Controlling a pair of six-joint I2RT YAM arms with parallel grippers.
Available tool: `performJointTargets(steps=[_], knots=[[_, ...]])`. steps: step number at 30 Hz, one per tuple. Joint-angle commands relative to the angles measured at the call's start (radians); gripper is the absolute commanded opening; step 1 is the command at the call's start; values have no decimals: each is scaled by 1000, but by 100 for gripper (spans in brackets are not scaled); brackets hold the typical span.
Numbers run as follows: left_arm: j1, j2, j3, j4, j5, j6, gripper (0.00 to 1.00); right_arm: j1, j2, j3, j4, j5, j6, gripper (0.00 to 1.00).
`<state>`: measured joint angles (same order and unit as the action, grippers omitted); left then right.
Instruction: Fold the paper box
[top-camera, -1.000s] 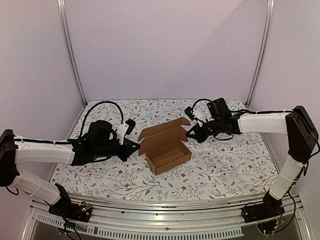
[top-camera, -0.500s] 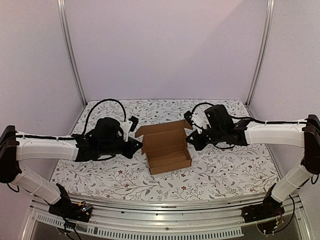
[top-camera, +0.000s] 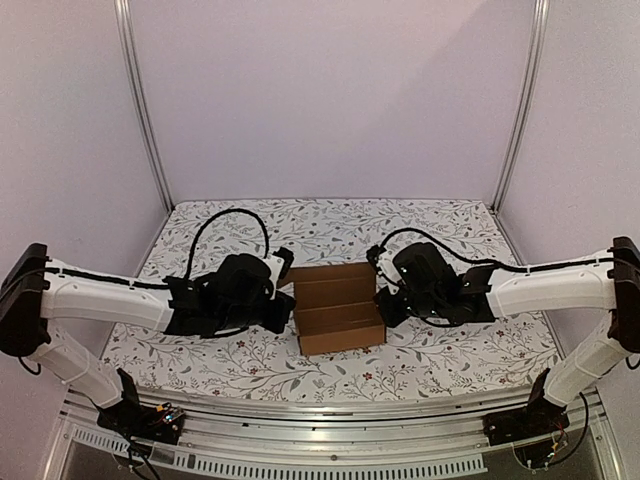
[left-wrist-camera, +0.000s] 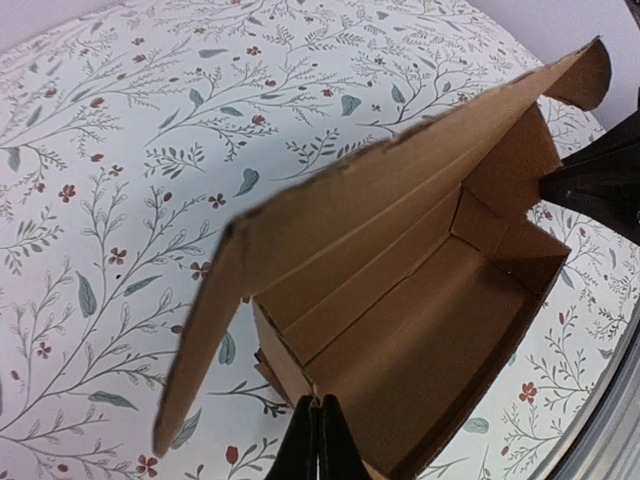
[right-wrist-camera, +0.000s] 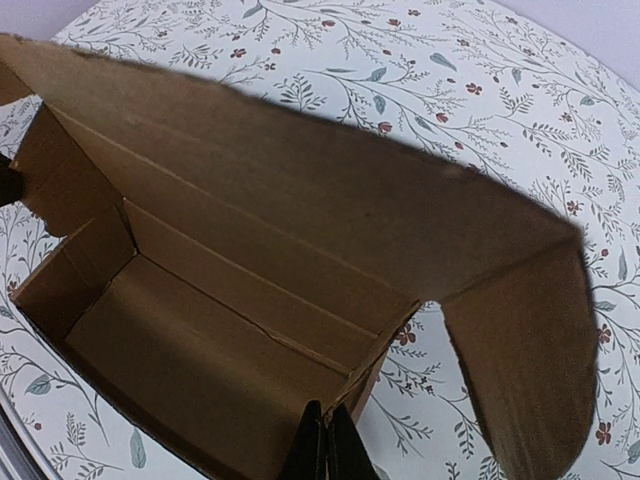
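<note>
The paper box (top-camera: 341, 338) is a brown cardboard tray standing mid-table, its long side square to the near edge. Its lid (top-camera: 331, 286) rises from the back wall and leans over the tray. In the left wrist view the lid (left-wrist-camera: 400, 190) has an ear flap (left-wrist-camera: 200, 340) hanging at its left end; in the right wrist view the ear flap (right-wrist-camera: 520, 340) hangs at the right end. My left gripper (top-camera: 291, 305) (left-wrist-camera: 320, 402) is shut, tips against the box's left end wall. My right gripper (top-camera: 381, 303) (right-wrist-camera: 327, 412) is shut, tips against the right end wall.
The table is covered with a floral cloth (top-camera: 440, 350). A metal rail (top-camera: 330, 420) runs along the near edge. Pale walls and two upright posts (top-camera: 145, 110) close in the back and sides. Black cables loop over both wrists.
The right gripper has moved toward the near edge, and the left a little to the right. The box has turned square to the near edge, and its lid has swung up and forward over the tray.
</note>
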<state>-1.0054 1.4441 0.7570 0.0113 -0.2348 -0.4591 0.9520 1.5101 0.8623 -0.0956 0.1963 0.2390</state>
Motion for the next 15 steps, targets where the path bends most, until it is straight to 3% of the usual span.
performJointTargets(steps=[1, 15], knots=[[-49, 15, 6, -47, -54, -26, 0, 39, -29, -38, 31, 78, 53, 0], [-82, 31, 51, -56, -43, -95, 0, 117, -44, -102, 54, 179, 86, 0]])
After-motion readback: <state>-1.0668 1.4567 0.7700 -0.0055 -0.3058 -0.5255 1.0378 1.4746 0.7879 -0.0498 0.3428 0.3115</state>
